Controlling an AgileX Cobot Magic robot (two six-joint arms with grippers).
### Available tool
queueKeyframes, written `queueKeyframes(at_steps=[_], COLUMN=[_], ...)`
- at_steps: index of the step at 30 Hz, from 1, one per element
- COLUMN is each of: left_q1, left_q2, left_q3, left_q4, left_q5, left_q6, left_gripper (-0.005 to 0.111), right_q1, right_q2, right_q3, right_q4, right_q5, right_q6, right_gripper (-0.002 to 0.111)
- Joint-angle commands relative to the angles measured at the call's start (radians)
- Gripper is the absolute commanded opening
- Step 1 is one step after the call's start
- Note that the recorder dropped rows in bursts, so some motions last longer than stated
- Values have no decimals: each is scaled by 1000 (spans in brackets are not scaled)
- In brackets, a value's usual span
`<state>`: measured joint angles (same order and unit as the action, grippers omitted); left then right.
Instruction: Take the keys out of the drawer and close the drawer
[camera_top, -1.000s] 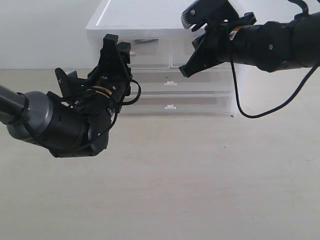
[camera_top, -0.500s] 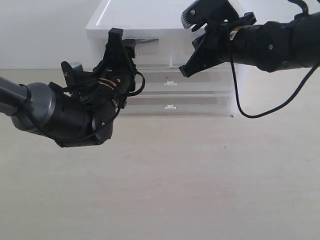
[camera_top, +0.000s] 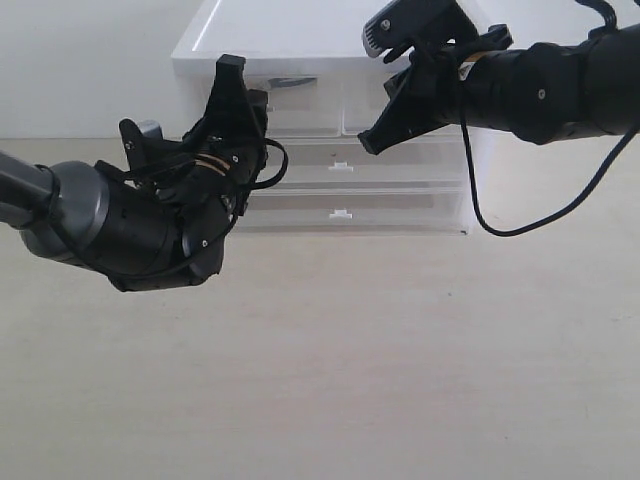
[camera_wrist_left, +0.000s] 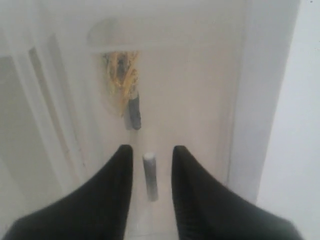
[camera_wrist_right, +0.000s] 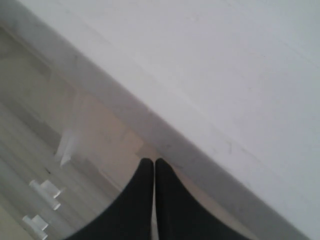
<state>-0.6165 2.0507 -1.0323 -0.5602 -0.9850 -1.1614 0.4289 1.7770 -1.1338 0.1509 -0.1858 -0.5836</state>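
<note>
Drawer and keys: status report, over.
Left gripper open, straddling the drawer tab handle, not clamped. Right gripper shut, empty, at the cabinet top edge. Keys inside, visible through the front. Nothing seen blocking.

Left arm (camera_top: 150, 240), upper to middle left of frame: rounded grey metal link (camera_top: 75, 215), black wrist housing, brass-coloured ring (camera_top: 208, 162), thin black cable (camera_top: 281, 172) looped.
Right arm (camera_top: 560, 85), upper right: matte black segments, small silver screw (camera_top: 541, 93), long black cable (camera_top: 468, 170) hanging.
Left gripper (camera_wrist_left: 152, 148), right gripper (camera_wrist_right: 154, 161): smooth black tapered fingers.
</note>
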Motion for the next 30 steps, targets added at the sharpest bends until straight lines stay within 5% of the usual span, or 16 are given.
queueKeyframes(at_steps=[1, 30], left_q1=[17, -1], left_q2=[-2, -2], left_q3=[-8, 50], left_q4=[1, 193], left_q5=[-9, -43], left_q6=[10, -45], left_gripper=[8, 4], right_q1=[-13, -13], right_q2=[0, 0], right_q3=[-17, -17], right_q4=[18, 18], right_q5=[-60, -60], right_q6=[-1, -7], right_gripper=[0, 0])
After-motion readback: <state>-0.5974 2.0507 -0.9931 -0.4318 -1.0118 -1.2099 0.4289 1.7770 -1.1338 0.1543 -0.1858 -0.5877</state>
